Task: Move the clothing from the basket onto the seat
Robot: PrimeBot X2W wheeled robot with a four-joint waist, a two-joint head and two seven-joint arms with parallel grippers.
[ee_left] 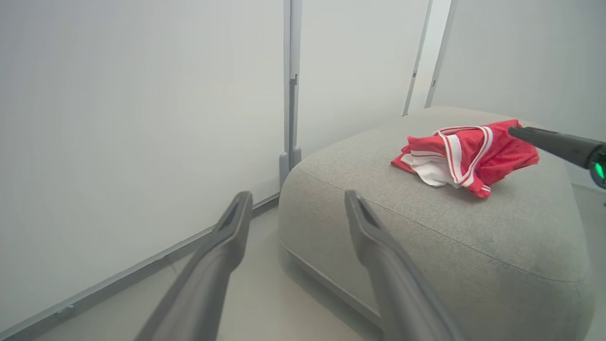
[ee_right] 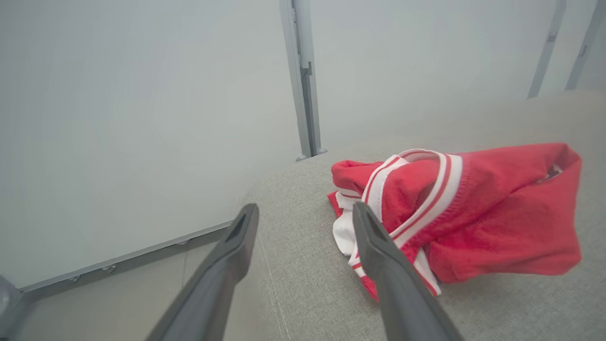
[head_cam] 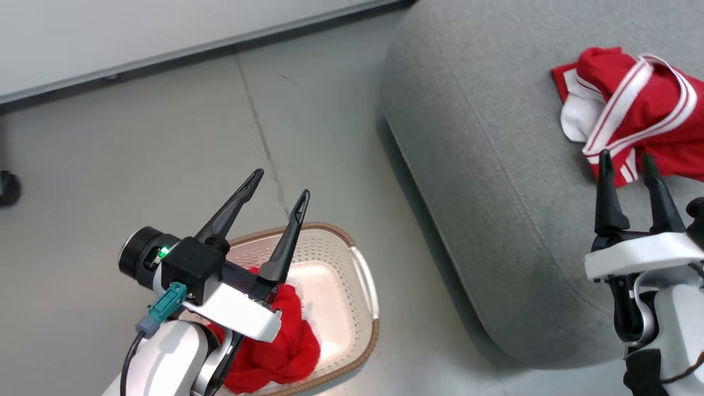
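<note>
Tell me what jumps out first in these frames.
A red striped garment lies bunched on the grey seat, just beyond the open right gripper. A plainer red garment sits in the basket on the floor, with the open left gripper above it.

A pale grey floor [head_cam: 165, 137], crossed by a thin joint line [head_cam: 258, 126], is seen to carry the grey seat [head_cam: 484, 165] and the basket [head_cam: 366, 275]; these are set near each other but apart, with a strip of floor between. On the seat's top, well back from its rounded corner nearest the basket, a crumpled striped red garment [head_cam: 632, 110] is laid. Inside the basket a plain red garment [head_cam: 286, 346] is heaped. A partition panel [head_cam: 110, 33] is stood along the floor's far edge
</note>
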